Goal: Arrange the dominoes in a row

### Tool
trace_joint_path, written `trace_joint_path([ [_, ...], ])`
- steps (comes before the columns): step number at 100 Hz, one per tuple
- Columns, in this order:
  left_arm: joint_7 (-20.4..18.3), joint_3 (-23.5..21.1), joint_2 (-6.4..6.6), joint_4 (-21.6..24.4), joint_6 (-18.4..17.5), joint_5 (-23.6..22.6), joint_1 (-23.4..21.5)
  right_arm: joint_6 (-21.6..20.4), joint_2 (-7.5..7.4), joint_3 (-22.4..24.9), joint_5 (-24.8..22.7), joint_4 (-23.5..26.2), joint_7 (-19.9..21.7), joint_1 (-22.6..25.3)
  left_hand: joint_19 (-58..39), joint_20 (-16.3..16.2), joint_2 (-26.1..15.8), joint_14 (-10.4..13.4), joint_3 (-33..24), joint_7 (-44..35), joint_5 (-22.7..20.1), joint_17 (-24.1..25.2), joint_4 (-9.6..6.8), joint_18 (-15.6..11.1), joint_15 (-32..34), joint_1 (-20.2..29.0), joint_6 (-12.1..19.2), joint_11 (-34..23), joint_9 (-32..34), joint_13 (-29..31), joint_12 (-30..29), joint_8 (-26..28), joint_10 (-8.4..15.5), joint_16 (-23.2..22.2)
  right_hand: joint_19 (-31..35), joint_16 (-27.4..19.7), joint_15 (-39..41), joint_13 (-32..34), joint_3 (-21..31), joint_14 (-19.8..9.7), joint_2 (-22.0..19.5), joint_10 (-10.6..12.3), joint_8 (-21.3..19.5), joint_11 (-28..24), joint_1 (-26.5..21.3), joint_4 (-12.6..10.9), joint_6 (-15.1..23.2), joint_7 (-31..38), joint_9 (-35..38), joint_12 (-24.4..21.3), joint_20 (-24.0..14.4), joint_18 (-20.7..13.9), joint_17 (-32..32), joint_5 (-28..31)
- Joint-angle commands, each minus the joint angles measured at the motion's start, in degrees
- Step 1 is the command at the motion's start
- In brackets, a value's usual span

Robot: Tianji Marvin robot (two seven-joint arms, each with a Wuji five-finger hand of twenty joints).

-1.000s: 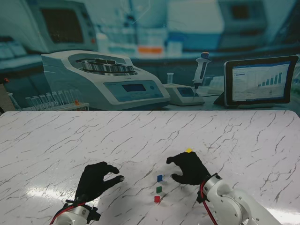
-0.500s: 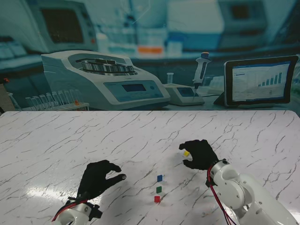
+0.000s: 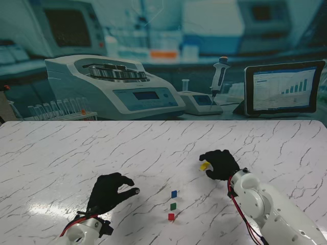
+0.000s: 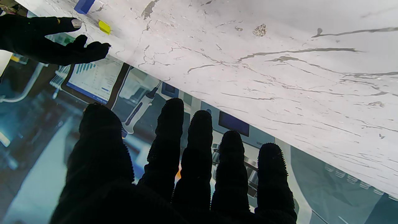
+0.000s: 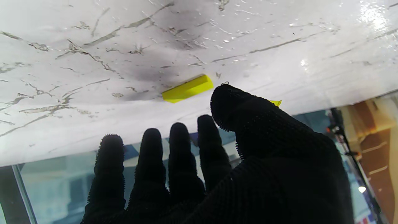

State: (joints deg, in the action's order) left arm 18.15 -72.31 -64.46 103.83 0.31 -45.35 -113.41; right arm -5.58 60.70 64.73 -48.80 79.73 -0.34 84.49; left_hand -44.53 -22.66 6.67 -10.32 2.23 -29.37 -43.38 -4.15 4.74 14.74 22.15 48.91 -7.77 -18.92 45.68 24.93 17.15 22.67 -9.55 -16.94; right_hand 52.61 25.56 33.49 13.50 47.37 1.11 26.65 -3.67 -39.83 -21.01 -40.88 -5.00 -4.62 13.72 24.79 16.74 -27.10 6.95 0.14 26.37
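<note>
Three small blocks, blue domino (image 3: pixel 174 194), green domino (image 3: pixel 173 206) and red domino (image 3: pixel 171 217), are standing in line on the glossy marble table (image 3: pixel 61 153), while the yellow domino (image 3: pixel 204 166) is lying flat beside the black knit-gloved right hand (image 3: pixel 220 165), fingers spread and grasping nothing, the left hand (image 3: pixel 108 193) likewise released.

Left robot hand (image 3: pixel 108 192) fingers spread, right robot hand (image 3: pixel 220 164) loosely curled, empty
</note>
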Motion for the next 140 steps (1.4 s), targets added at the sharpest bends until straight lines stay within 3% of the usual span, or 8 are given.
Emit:
trace_joint_path([
  [1,-0.80,0.24,-0.19,-0.28,-0.95,0.37,0.06,-0.29,0.22,-0.68,-0.40,-0.80,-0.35,-0.40,-1.28,-0.81,-0.63,1.38,1.18,-0.38,-0.62,0.51,0.92,0.22,0.32,-0.09,2.07,-1.00,0.90,0.74,0.67,0.79,1.64,-0.96,-0.46,-0.82,0.74,-0.02,1.32,-1.89,0.53,1.46,1.18,-0.73,-1.68,1.93,1.88,0.22,-1.46,-0.73,-1.05,1.40,0.37,-2.02],
  [38,-1.63,0.37,-0.12,-0.48,-0.69,0.70,0.71,-0.53,0.68,-4.35,0.67,-6.21,-3.26,-3.92,-1.37,-0.85,-0.75,1.44,1.23,-0.59,-0.65,0.48,0.92,0.17,0.39,-0.27,2.06,-1.06,0.93,0.81,0.68,0.78,1.76,-0.97,0.65,-1.22,1.71,1.33,2.89,-3.40,0.88,3.90,1.12,-2.37,-3.40,3.33,4.93,2.46,-0.34,-1.76,-1.23,0.63,1.22,-0.75],
  [74,-1.98,0.34,-0.13,-0.24,-0.40,1.08,0.62,-1.24,1.19,-6.62,1.74,-10.53,-6.53,-5.55,-1.44,-0.89,-0.80,1.35,1.22,-0.73,-0.68,0.50,0.93,0.23,0.42,-0.35,2.10,-1.12,0.93,0.71,0.70,0.80,1.75,-0.98,2.17,-1.28,2.84,4.03,3.61,-4.65,1.29,5.48,0.05,-4.77,-3.95,5.21,8.28,8.13,4.23,-1.39,-0.92,0.32,2.85,4.09],
  [90,-1.96,0.33,-0.16,-0.26,-0.36,1.23,0.64,-1.64,1.57,-7.37,1.95,-12.26,-9.18,-5.77,-1.51,-0.92,-0.86,1.36,1.23,-0.84,-0.74,0.45,0.93,0.24,0.45,-0.41,2.07,-1.18,1.01,0.75,0.73,0.83,1.67,-1.00,3.37,-0.84,4.57,6.18,3.67,-4.93,1.67,5.91,-2.09,-6.98,-3.72,5.73,9.60,14.10,7.43,-0.46,-0.63,0.35,3.47,7.03],
  [93,-1.97,0.33,-0.16,-0.27,-0.37,1.27,0.65,-1.74,1.64,-7.53,1.93,-12.62,-9.77,-5.83,-1.51,-0.92,-0.87,1.30,1.24,-0.86,-0.72,0.48,0.93,0.25,0.47,-0.44,2.12,-1.18,0.98,0.77,0.73,0.83,1.71,-1.00,3.66,-0.77,4.88,6.48,3.67,-4.97,2.75,5.91,-2.39,-7.44,-3.92,6.78,10.08,16.10,8.14,-0.25,-0.51,0.36,3.62,7.49],
  [106,-1.95,0.34,-0.18,-0.29,-0.44,1.40,0.63,-2.06,2.00,-8.22,2.08,-14.07,-12.19,-5.97,-1.54,-0.94,-1.00,1.32,1.26,-0.93,-0.77,0.48,0.94,0.30,0.49,-0.60,2.06,-1.23,1.06,0.80,0.76,0.85,1.71,-1.00,5.10,-0.43,5.70,7.84,3.82,-5.14,6.81,6.02,2.00,-10.07,-5.03,10.29,12.71,31.13,11.48,1.00,0.17,0.47,4.21,7.47],
  [116,-1.86,0.28,-0.21,-0.27,-0.46,1.48,0.55,-2.10,2.29,-8.70,2.29,-14.99,-13.90,-6.02,-1.56,-0.95,-0.99,1.28,1.25,-0.95,-0.77,0.49,0.93,0.33,0.52,-0.65,2.03,-1.24,1.09,0.85,0.76,0.85,1.57,-1.01,5.96,-0.06,6.44,8.75,3.57,-4.84,8.28,6.08,2.50,-12.00,-5.66,10.96,13.94,38.09,13.13,2.09,0.14,0.58,4.70,7.79],
  [140,-1.71,0.15,-0.25,-0.31,-0.55,1.66,0.45,-1.54,2.55,-8.89,2.47,-15.44,-15.22,-5.76,-1.71,-1.02,-1.14,1.22,1.24,-1.04,-0.88,0.43,0.94,0.36,0.60,-0.78,1.98,-1.27,1.15,0.88,0.78,0.87,1.50,-1.04,8.12,1.18,8.96,10.02,4.09,-3.93,8.27,5.70,1.06,-16.73,-6.68,10.86,14.90,45.47,16.77,6.47,-0.13,0.25,5.51,11.08],
])
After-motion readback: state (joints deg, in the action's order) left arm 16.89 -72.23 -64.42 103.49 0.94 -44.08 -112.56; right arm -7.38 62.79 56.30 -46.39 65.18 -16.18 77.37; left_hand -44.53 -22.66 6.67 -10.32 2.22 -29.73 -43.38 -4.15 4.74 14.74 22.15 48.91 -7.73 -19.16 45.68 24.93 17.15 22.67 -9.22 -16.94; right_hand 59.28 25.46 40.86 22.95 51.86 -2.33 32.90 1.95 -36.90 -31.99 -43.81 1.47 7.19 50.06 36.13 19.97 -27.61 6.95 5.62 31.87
